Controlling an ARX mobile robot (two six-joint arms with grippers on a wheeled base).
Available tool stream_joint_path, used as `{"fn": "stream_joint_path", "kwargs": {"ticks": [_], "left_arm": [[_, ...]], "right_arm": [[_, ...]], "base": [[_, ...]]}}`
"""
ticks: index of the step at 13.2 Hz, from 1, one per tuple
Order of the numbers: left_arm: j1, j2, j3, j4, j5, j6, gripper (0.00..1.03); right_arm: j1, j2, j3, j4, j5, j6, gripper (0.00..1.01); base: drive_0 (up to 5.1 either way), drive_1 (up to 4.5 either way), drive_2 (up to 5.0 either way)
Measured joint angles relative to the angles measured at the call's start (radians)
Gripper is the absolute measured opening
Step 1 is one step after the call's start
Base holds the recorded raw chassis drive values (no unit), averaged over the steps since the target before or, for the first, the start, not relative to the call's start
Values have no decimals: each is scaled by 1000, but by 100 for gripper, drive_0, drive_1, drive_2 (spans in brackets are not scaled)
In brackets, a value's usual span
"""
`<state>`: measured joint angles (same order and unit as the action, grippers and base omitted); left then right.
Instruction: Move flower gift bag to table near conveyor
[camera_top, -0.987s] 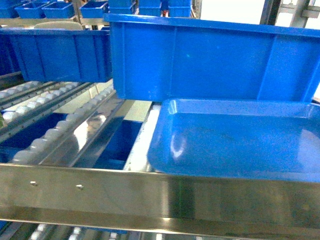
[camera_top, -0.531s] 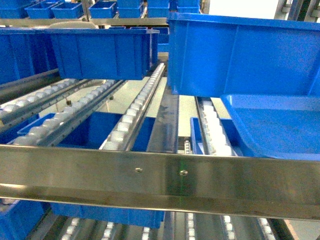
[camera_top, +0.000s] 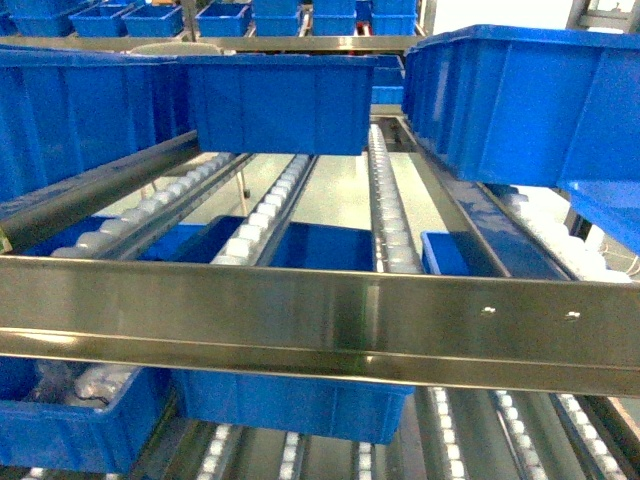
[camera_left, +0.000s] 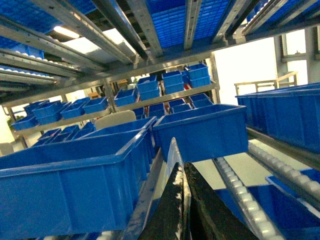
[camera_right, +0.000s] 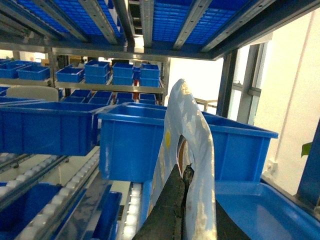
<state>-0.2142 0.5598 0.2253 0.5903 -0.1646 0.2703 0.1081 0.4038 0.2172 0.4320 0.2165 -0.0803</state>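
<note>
The flower gift bag is a glossy pale blue sheet that rises in a loop above my right gripper, which is shut on it. In the left wrist view a thin pale edge of the bag sticks up between the black fingers of my left gripper, also shut on it. The conveyor fills the head view: a steel front rail with sloping tracks of white rollers behind it. Neither gripper nor the bag shows in the head view. The table is out of view.
Blue bins sit on the roller tracks, with more on the shelves behind and on the level below. A blue tray lies low at the right, its corner at the head view's right edge. Racking beams run overhead.
The head view has swung left along the racking. The blue tray that filled the right side has slid almost out of frame, and more roller tracks and bins have come into view.
</note>
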Motion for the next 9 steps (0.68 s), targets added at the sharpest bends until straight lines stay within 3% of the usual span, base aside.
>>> {"fn": "stream_joint_path", "kwargs": {"ticks": [9], "left_arm": [[1,1,0,-1,0,0,2]], "right_arm": [[0,0,0,-4,0,0,2]], "base": [[-489,135,341]]}}
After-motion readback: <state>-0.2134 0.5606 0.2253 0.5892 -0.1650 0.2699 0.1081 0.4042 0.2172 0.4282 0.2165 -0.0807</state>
